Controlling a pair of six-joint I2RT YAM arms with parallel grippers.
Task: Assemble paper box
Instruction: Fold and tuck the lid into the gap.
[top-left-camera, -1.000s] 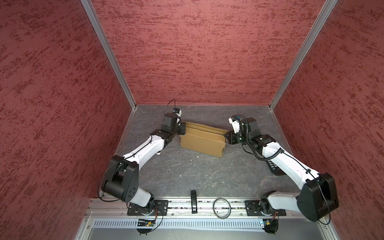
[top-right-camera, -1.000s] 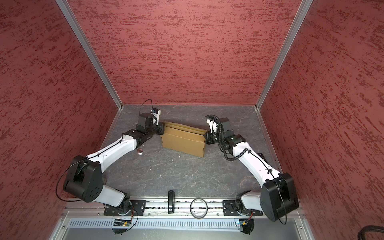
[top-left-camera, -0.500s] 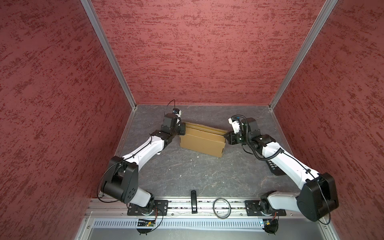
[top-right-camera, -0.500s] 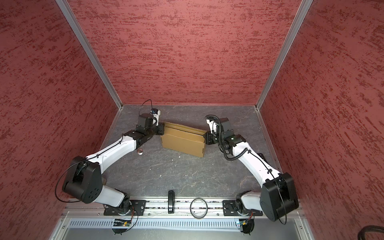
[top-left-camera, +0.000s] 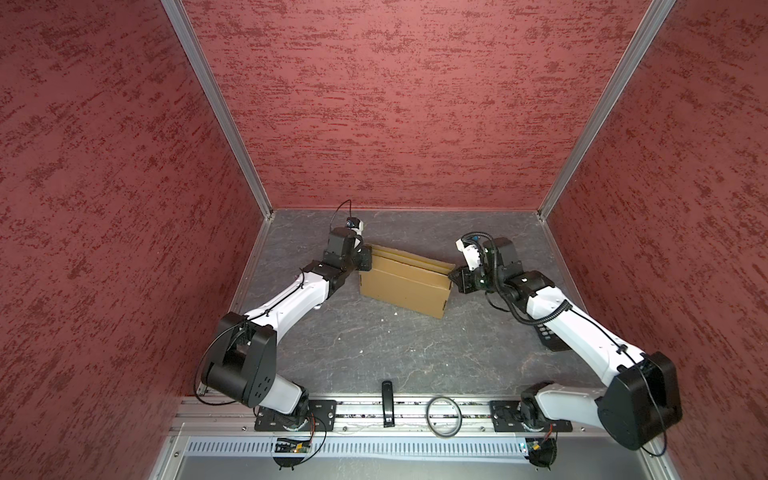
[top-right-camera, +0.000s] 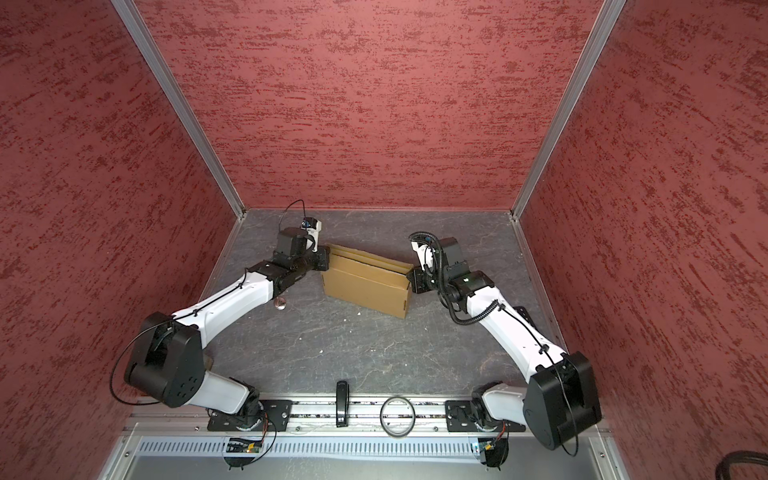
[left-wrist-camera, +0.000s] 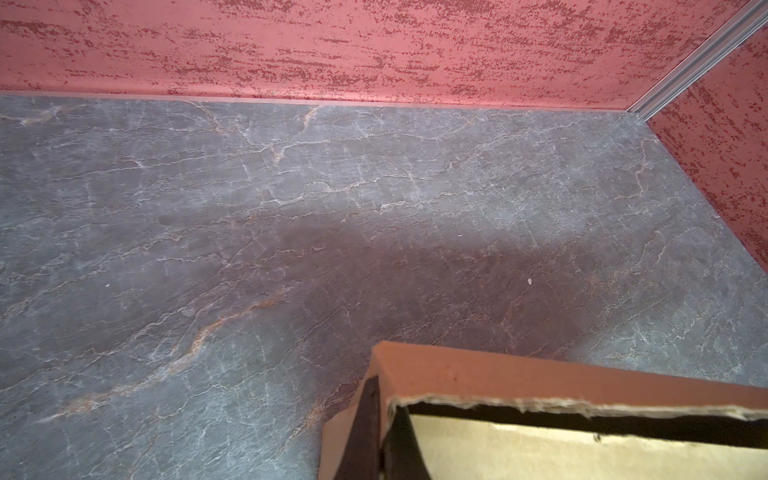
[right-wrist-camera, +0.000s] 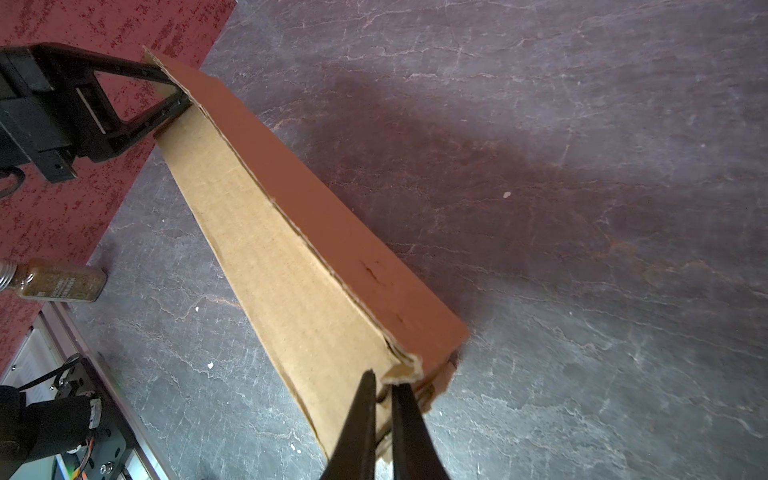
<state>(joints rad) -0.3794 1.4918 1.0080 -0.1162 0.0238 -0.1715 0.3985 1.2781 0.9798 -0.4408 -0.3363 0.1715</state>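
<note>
Two claws bracket the paper box (top-left-camera: 405, 286), standing btwn them on the table (top-left-camera: 374, 345): left gripper (top-left-camera: 368, 261) clamped on the left end, right gripper (right-wrist-camera: 382, 380) narrow, tips astride opp. corner, grip unclear.

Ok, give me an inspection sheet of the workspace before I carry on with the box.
Surface: grey veined tabletop, white specks.
Job's things: paper box, folded, standing on the far half.
Clutter: small brown bottle near the left arm; black remote-like item under the right arm; black handle and ring on the front rail.
End effectors: left end effector shut on one box end; right end effector pinching the opposite corner.
Cables: black loop at left arm; corrugated hose on right arm.
Surroundings: red textured walls.
</note>
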